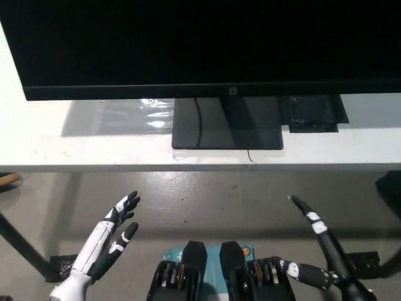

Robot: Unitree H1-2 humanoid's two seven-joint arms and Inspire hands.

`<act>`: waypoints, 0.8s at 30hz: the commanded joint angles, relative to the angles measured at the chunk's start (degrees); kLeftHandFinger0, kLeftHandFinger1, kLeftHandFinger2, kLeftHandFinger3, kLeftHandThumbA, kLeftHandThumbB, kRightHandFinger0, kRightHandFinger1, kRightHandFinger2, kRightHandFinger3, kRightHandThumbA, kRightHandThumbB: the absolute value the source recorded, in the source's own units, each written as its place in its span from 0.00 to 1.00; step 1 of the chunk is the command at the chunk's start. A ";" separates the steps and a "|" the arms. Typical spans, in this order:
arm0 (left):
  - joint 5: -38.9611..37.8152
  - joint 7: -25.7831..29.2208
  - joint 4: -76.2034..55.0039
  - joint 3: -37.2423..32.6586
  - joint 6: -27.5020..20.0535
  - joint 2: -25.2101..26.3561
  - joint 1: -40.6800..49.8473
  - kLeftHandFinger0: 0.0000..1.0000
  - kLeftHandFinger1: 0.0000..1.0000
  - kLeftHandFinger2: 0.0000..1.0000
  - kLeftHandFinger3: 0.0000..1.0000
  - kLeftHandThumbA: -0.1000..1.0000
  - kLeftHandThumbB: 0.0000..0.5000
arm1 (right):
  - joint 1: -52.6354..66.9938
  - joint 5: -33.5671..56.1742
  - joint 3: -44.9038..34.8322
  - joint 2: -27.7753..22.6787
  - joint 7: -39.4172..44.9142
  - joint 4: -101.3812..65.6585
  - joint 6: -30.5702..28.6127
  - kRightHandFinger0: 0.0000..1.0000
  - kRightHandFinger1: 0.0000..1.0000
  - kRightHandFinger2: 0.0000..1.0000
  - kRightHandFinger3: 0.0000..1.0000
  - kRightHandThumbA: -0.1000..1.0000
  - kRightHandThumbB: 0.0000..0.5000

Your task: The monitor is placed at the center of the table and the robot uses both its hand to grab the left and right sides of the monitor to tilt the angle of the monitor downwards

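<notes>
Black monitor (pixel 200 44) standing at the middle of the white table (pixel 75 147), screen dark and filling the top of the view, its flat square base (pixel 227 133) resting near the front edge. Small black pad (pixel 313 114) lying just right of the base, clear plastic (pixel 156 113) to its left. White left hand (pixel 113 235) raised low at the left, fingers spread and holding nothing — well short of the table. Black right hand (pixel 319 241) low at the right, fingers stretched out and empty, likewise apart from the monitor. Grey floor (pixel 213 200) below.
</notes>
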 commanded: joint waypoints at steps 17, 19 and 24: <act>3.41 6.77 -27.02 17.58 -7.15 -0.33 -1.09 1.00 1.00 1.00 1.00 1.00 0.88 | -0.27 -11.82 -15.74 -7.22 -22.15 -25.03 -5.59 1.00 1.00 1.00 1.00 1.00 0.98; 3.41 6.08 -27.07 18.19 -7.23 -0.86 -1.19 1.00 1.00 1.00 1.00 1.00 0.88 | -0.25 -11.90 -16.00 -7.02 -22.00 -25.10 -5.59 1.00 1.00 1.00 1.00 1.00 0.98; 1.93 5.49 -26.03 23.73 -2.65 3.47 -3.31 1.00 1.00 1.00 1.00 1.00 0.94 | -2.57 -8.72 -21.43 -6.85 -17.52 -21.98 -4.96 1.00 1.00 1.00 1.00 1.00 1.00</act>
